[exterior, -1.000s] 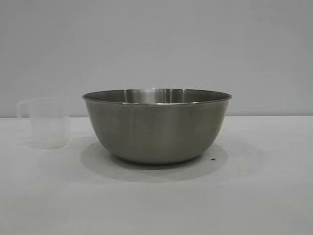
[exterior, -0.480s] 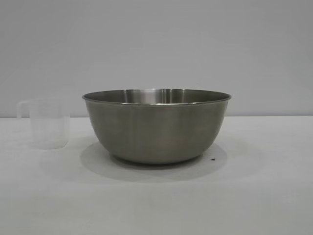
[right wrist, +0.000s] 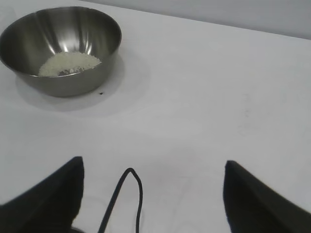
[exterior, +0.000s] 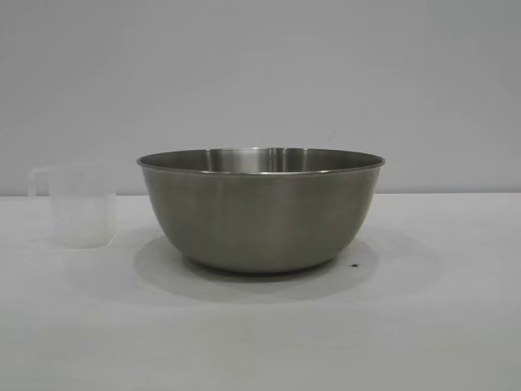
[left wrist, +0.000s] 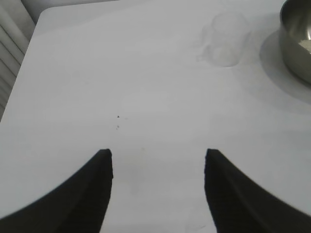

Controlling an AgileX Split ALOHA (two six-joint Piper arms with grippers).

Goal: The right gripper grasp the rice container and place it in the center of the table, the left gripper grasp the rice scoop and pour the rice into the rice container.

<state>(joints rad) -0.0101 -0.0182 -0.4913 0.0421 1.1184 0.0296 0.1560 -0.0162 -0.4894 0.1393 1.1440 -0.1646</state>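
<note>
A: What has moved since the earlier exterior frames?

B: No displacement is observed. In the exterior view, the rice container (exterior: 260,210) is seated upright at mid-table (exterior: 440,326). The rice scoop (exterior: 77,204) is positioned upright just beside it, apart, on the left arm's side.

A: The left wrist view?

B: The left tool (left wrist: 158,160) is held over bare table with its fingers spread and nothing between them. The rice scoop (left wrist: 224,40) and the container rim (left wrist: 296,39) are seen well ahead.

A: The right wrist view?

B: The right tool (right wrist: 153,167) is spread wide, unloaded. The rice (right wrist: 69,63) is heaped inside the container (right wrist: 60,46). A black cable (right wrist: 124,199) is visible between the fingers.
</note>
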